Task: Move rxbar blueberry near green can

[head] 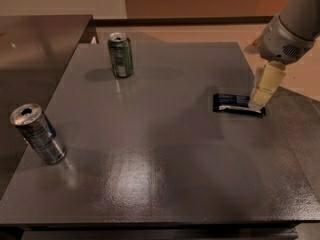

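A glossy dark grey surface (160, 154) holds two cylindrical metal cans: one green can (120, 55) near the far-left corner, one silver and blue can (37, 133) at the left edge. One rxbar blueberry (232, 103), a flat navy wrapper, lies near the right edge. The cream pincer (260, 102) points down at its right end; spread or pressed together, I cannot tell.

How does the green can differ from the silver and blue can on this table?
The green can is dark green with a pale label; the silver and blue can is silver with blue. The green can stands toward the far edge of the table; the silver and blue can sits at the near left edge. Both have silver tops and stand apart from the rxbar blueberry, where the gripper hangs at its right end.
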Controlling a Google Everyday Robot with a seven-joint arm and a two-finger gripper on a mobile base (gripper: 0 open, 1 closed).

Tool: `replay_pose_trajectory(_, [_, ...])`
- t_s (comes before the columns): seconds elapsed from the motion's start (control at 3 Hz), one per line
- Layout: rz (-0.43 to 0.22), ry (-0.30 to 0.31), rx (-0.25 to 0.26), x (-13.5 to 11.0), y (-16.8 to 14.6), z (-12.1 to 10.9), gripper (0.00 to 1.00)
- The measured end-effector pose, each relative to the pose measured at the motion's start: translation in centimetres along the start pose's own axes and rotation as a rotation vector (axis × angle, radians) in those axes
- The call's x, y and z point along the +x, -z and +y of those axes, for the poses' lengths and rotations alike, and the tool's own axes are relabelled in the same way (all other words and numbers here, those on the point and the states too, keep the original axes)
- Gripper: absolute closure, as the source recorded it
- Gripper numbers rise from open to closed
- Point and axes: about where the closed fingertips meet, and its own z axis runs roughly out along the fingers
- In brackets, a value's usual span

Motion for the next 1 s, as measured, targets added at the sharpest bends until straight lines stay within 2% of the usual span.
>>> replay_pose_trajectory(0.67, [0.008, -0.009, -0.017, 2.2, -2.8, -0.4, 0.0])
replay_pose_trajectory(1.0, [0.009, -0.01, -0.02, 2.3, -2.9, -0.4, 0.0])
